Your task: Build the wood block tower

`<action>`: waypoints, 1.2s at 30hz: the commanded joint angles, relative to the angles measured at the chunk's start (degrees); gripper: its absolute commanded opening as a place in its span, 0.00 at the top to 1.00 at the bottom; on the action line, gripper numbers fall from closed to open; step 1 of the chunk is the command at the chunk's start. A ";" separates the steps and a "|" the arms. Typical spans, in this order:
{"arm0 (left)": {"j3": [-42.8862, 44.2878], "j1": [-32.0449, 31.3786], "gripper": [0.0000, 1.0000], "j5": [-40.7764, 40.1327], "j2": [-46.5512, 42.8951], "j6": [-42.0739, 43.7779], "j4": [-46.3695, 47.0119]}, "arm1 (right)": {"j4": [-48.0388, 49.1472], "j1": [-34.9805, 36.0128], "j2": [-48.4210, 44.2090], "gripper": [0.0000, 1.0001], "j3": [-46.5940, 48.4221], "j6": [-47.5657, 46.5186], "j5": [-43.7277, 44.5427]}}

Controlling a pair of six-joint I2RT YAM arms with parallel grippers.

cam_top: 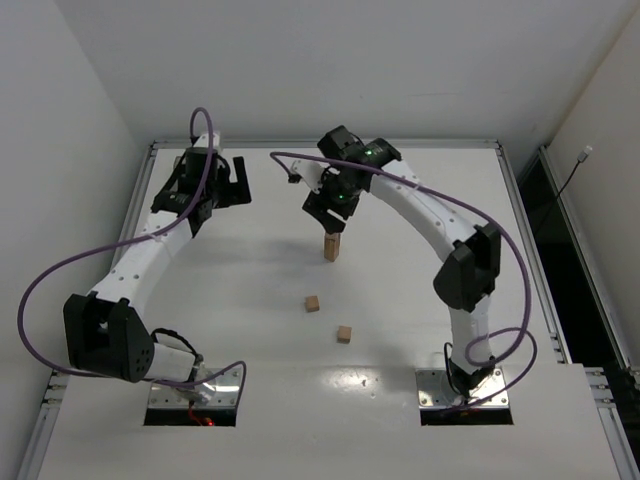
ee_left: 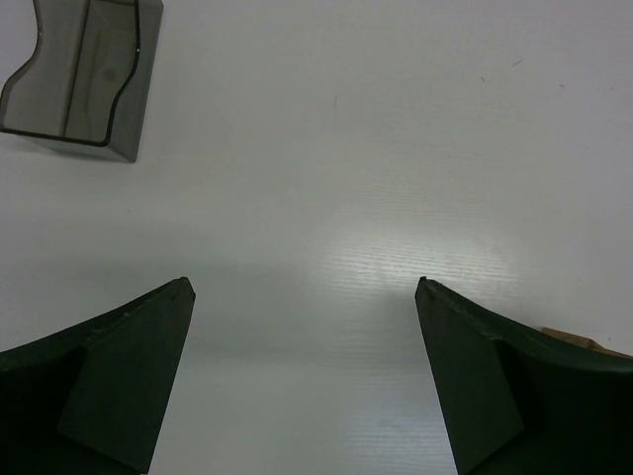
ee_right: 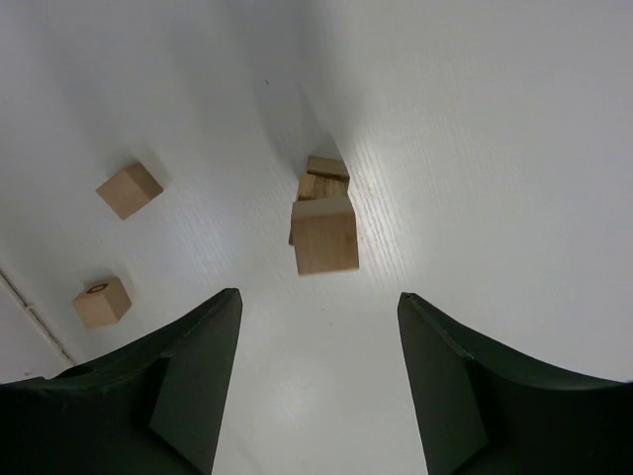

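Observation:
The tower (cam_top: pixel 332 248) is a narrow column of tan wood blocks, one cube wide, standing at the table's middle back. In the right wrist view I look down on the tower's top cube (ee_right: pixel 324 236), with lower cubes showing behind it. My right gripper (cam_top: pixel 331 224) (ee_right: pixel 318 295) hangs just above the tower, open, with nothing between its fingers and clear of the top cube. Two loose wood blocks (cam_top: pixel 313 303) (cam_top: pixel 345 334) lie nearer the arms, and these blocks (ee_right: pixel 129 190) (ee_right: pixel 101 302) also show in the right wrist view. My left gripper (cam_top: pixel 224 203) (ee_left: pixel 305 287) is wide open over bare table at the back left.
A dark grey translucent bin (ee_left: pixel 79 79) lies ahead and to the left of the left gripper. The table's raised edges (cam_top: pixel 320 145) run along the back and sides. A purple cable (cam_top: pixel 60 270) loops off the left arm.

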 commanded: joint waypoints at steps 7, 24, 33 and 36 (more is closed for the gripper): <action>-9.32 4.10 0.07 16.58 -12.48 4.79 2.06 | 8.53 -5.63 -22.69 0.37 -12.54 -0.30 8.81; -22.33 -32.68 0.19 22.33 -21.21 31.27 -9.90 | 23.22 -25.67 -49.24 0.25 -52.80 3.91 20.95; -25.60 -42.38 0.21 10.20 -15.60 32.93 -1.74 | 23.22 -34.99 -51.01 0.25 -54.84 6.29 15.59; -26.30 -43.53 0.26 9.49 -13.31 32.93 1.08 | 22.69 -37.36 -50.48 0.25 -54.84 6.29 12.78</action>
